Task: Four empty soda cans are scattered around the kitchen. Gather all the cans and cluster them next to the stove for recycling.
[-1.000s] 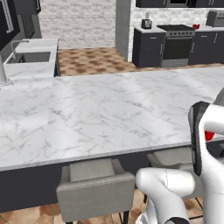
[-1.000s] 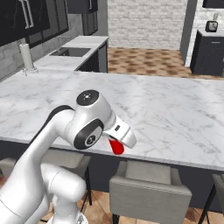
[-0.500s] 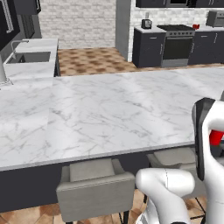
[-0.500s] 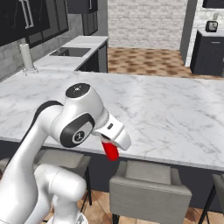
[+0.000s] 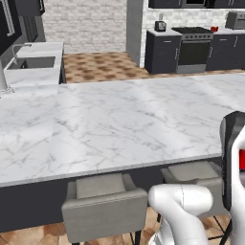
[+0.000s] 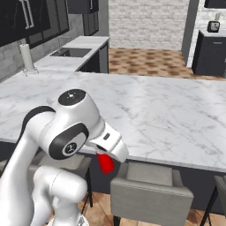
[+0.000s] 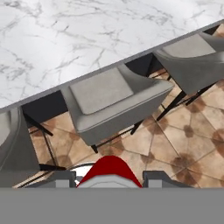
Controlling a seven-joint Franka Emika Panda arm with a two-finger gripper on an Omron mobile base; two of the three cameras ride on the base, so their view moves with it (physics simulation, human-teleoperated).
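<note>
Your tool [image 7: 111, 180] is closed on a red soda can [image 7: 109, 171], which sits between the two dark finger tips [image 7: 64, 178] at the bottom of the hand view. In the right base view you can see that can [image 6: 104, 162] hanging red below the white hand, out past the near edge of the marble island surface [image 6: 167, 110] and above the floor beside a grey stool [image 6: 150, 190]. In the left base view a sliver of the can [image 5: 241, 159] shows at the right edge, beside the dark wrist. The hand camera looks down on the near edge of the surface [image 7: 57, 39], grey stools [image 7: 111, 103] tucked under it, and brown patterned floor tiles [image 7: 183, 144]. The stove [image 5: 194, 45] stands far across the room, at the back right in the left base view, with a cluster of red cans [image 5: 214, 29] on the counter just to its right and a small toaster [image 5: 160, 25] on the counter to its left. A sink [image 5: 31, 62] lies far left.
</note>
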